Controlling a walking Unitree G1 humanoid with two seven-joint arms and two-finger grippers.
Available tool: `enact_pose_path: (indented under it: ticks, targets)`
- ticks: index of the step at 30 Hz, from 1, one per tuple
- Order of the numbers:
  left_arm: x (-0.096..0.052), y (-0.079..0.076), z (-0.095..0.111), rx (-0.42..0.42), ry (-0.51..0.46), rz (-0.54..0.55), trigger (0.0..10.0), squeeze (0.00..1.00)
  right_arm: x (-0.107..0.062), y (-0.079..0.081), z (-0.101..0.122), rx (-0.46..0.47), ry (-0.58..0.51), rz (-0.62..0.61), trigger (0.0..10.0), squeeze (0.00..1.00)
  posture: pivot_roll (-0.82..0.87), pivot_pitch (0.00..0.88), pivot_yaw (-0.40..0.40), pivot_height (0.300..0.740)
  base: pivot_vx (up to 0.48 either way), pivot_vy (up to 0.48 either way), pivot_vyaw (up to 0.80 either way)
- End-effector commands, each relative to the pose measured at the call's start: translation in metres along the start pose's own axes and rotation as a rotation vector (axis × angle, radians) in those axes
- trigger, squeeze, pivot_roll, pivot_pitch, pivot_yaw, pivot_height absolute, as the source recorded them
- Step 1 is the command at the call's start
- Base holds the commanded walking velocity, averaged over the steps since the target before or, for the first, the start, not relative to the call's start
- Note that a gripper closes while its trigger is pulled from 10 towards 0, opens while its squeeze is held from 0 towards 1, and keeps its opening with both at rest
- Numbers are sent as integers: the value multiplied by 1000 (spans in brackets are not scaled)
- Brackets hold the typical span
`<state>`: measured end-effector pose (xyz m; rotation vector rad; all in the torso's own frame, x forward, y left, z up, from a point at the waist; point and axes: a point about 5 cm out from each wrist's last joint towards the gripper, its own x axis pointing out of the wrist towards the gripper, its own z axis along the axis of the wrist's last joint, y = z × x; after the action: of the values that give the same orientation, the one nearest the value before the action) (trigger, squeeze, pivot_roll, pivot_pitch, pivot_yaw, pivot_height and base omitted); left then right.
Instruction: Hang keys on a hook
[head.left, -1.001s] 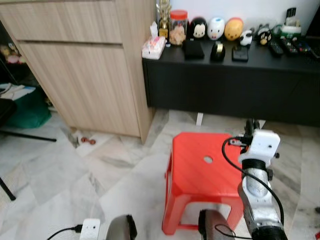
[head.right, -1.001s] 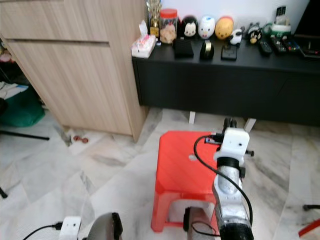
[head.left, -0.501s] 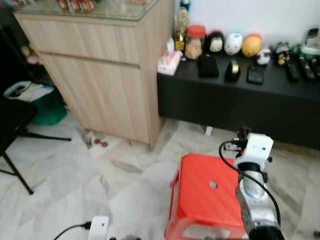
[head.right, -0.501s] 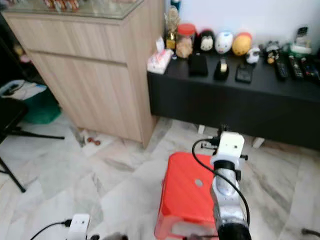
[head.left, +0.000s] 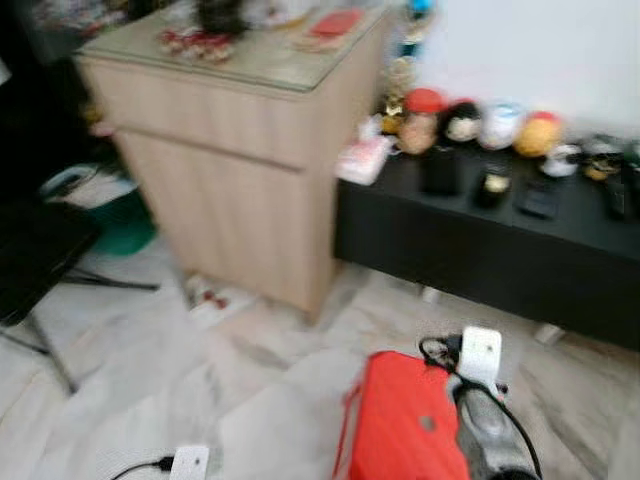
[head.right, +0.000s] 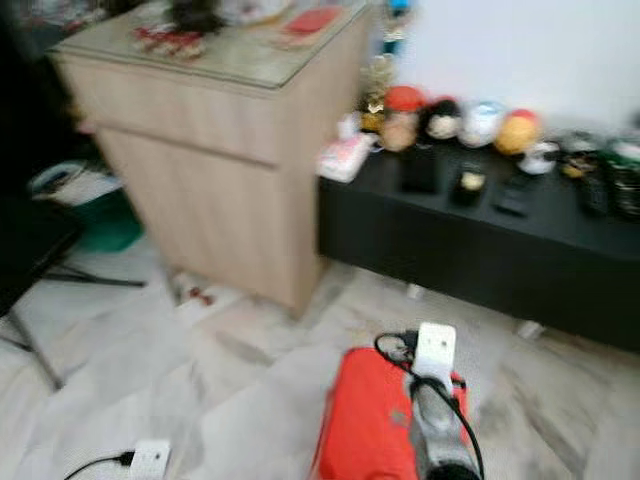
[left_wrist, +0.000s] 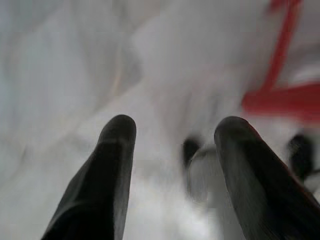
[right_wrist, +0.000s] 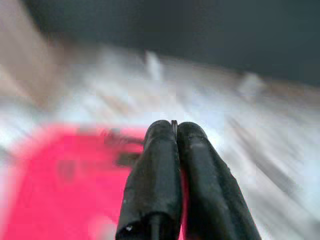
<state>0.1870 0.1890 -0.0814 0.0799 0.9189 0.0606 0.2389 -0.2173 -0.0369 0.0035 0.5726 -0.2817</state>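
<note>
Hovering over a red stool (right_wrist: 65, 175), right pincer (right_wrist: 174, 131) closed, left pincer (left_wrist: 172, 131) open.

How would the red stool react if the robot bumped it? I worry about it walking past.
The red stool looks like thin moulded plastic, so it is probably light and would slide easily on the smooth marble floor. Its splayed legs likely make it skid rather than tip. The right gripper, jaws shut, hangs above its seat.

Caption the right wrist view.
Right gripper, fingers shut, above a red stool on marble floor.
</note>
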Motion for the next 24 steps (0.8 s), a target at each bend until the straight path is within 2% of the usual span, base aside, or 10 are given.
enact_pose_path:
  ticks: [1, 7, 24]
  targets:
    - [-4, 8, -18, 17, 50, 18, 10000, 0, -3, 13, -13, 9, 80, 36, 10000, 0, -64, 0, -24, 740, 0, 0, 0]
    - [-4, 8, -19, 15, 52, 16, 10000, 0, -10, 7, -34, 1, 163, 1, 10000, 0, -61, 0, -25, 740, 0, 0, 0]
    - [-5, 8, -21, 12, 60, 9, 10000, 0, -18, 7, -53, 27, 240, 22, 10000, 0, -61, 0, -16, 740, -30, 0, 0]
